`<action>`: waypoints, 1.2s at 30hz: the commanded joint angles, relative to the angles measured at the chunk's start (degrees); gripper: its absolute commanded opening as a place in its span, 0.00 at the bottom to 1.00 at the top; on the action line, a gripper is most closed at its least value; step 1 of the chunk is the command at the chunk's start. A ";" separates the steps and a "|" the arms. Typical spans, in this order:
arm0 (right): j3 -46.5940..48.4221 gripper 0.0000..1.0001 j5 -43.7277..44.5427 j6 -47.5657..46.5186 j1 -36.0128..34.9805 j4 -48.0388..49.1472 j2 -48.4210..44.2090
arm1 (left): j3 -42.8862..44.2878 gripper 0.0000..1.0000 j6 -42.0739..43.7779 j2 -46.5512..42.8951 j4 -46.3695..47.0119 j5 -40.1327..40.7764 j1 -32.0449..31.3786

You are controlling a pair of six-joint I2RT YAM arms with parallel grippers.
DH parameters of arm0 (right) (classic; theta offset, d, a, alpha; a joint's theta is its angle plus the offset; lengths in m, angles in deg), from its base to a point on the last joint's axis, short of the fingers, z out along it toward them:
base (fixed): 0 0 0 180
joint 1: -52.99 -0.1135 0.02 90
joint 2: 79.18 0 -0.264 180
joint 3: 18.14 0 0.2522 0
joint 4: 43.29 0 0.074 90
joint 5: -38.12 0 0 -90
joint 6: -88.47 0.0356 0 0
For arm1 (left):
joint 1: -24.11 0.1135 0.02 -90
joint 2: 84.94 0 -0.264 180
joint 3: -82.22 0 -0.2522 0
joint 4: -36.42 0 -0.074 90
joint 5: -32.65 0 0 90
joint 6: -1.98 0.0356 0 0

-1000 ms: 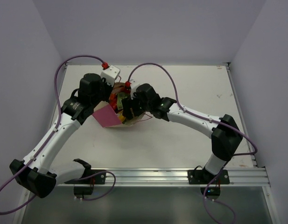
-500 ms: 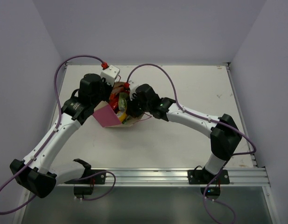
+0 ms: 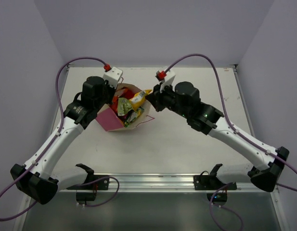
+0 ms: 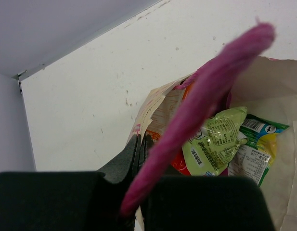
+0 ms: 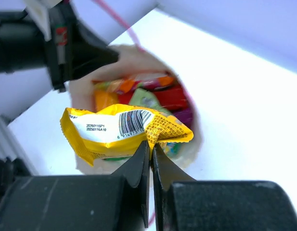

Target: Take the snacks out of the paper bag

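The paper bag point(image 3: 109, 120) stands open at the table's left middle, and its beige inner wall point(image 4: 283, 86) shows in the left wrist view. My left gripper point(image 3: 112, 92) is shut on the bag's rim point(image 4: 141, 142), with the pink cord handle point(image 4: 211, 91) blurred across that view. My right gripper point(image 3: 149, 95) hangs just right of the bag's mouth, shut point(image 5: 151, 144) on a corner of a yellow snack packet point(image 5: 109, 130) that is lifted clear of the bag point(image 3: 139, 99). Green point(image 4: 215, 139), red point(image 5: 170, 96), orange point(image 5: 104, 100) and purple point(image 5: 184, 115) snacks lie inside the bag.
White walls close in the table on the left, back and right. A metal rail point(image 3: 162, 182) with the arm bases runs along the near edge. Bare white tabletop point(image 3: 201, 91) stretches right of the bag.
My right gripper has shut on the yellow packet and drawn back up and to the right, out of the bag. The left gripper has kept its hold on the rim.
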 commanded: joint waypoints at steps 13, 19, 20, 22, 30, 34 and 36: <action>-11.24 0.00 -3.04 15.83 28.44 7.58 14.22 | 0.61 0.00 -0.89 -2.63 5.65 0.20 0.03; -8.95 0.00 -2.00 19.62 30.29 9.95 27.06 | 0.35 0.00 -0.71 -2.72 5.47 0.02 0.11; -8.60 0.06 -2.17 19.79 30.46 9.78 27.77 | 0.26 0.00 -0.71 -2.63 5.47 0.02 0.03; -8.25 0.26 -2.61 19.18 30.46 7.68 27.96 | 0.26 0.00 -0.80 -2.54 5.47 -0.33 0.11; -10.71 0.79 -7.18 8.47 26.17 4.25 9.08 | 0.35 0.00 -0.62 -3.24 5.03 -0.51 0.11; -6.24 0.80 -7.71 0.12 16.78 3.10 3.27 | 0.26 0.00 -0.45 -3.16 4.68 -0.68 0.11; -5.00 0.81 -10.59 -3.82 13.60 4.06 1.77 | 0.35 0.00 -0.45 -3.16 4.60 -0.86 0.11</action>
